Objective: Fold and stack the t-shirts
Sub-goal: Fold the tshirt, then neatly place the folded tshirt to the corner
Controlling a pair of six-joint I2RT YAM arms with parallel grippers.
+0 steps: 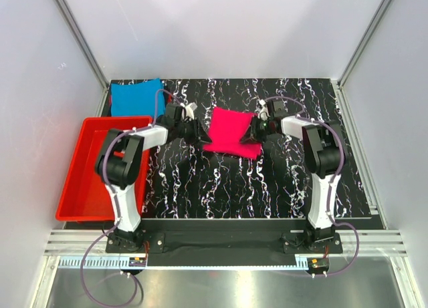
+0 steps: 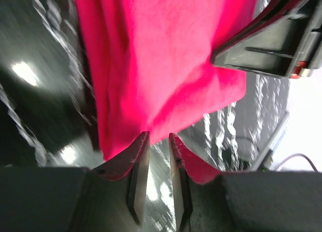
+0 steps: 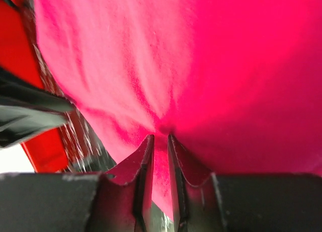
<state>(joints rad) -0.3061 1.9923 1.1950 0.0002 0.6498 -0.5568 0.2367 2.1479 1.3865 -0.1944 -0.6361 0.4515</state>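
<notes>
One t-shirt (image 1: 231,129) centre, btwn L claw (image 1: 198,132) & R claw (image 1: 253,131), other t-shirt (image 1: 137,97) back-left, behind tray (image 1: 72,188).

Lab test cell: white panel walls (image 1: 221,27), aluminium frame (image 1: 79,37), black marbled tabletop (image 1: 221,188).

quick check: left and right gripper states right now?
Left gripper: slightly open and empty, tips near an edge of the bright magenta-pink cloth t-shirt.
Right gripper: shut on the same t-shirt, cloth filling the gap between its jaws.

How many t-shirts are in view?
2. The pink t-shirt is at the middle of the table; the blue t-shirt lies at its far left corner, behind the red tray.
</notes>
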